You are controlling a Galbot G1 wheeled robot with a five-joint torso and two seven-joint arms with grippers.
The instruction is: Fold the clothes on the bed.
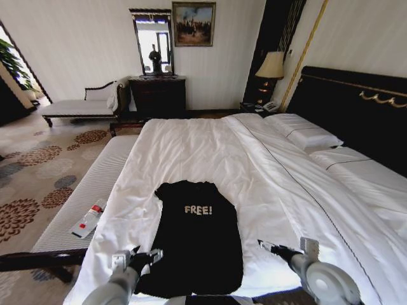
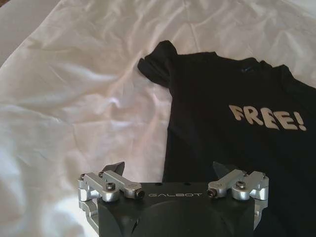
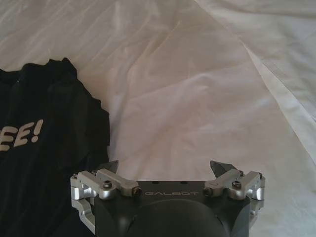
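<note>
The clothes are one black T-shirt (image 1: 197, 238) with white "FREE!" lettering, lying flat and narrow on the white bed (image 1: 210, 146) near its front edge. My left gripper (image 1: 147, 254) hovers open at the shirt's lower left edge. In the left wrist view, that gripper (image 2: 170, 168) straddles the border between the shirt (image 2: 237, 148) and the white duvet. My right gripper (image 1: 267, 246) stands open over bare duvet just right of the shirt. The right wrist view shows that gripper (image 3: 165, 166) with the shirt's edge (image 3: 44, 163) beside one finger.
A pale upholstered bench (image 1: 89, 184) runs along the bed's left side with a small red and white packet (image 1: 89, 219) on it. Pillows (image 1: 305, 135) and a dark headboard (image 1: 356, 108) are at the right. A dresser (image 1: 158, 95) and a lamp (image 1: 272, 67) stand by the far wall.
</note>
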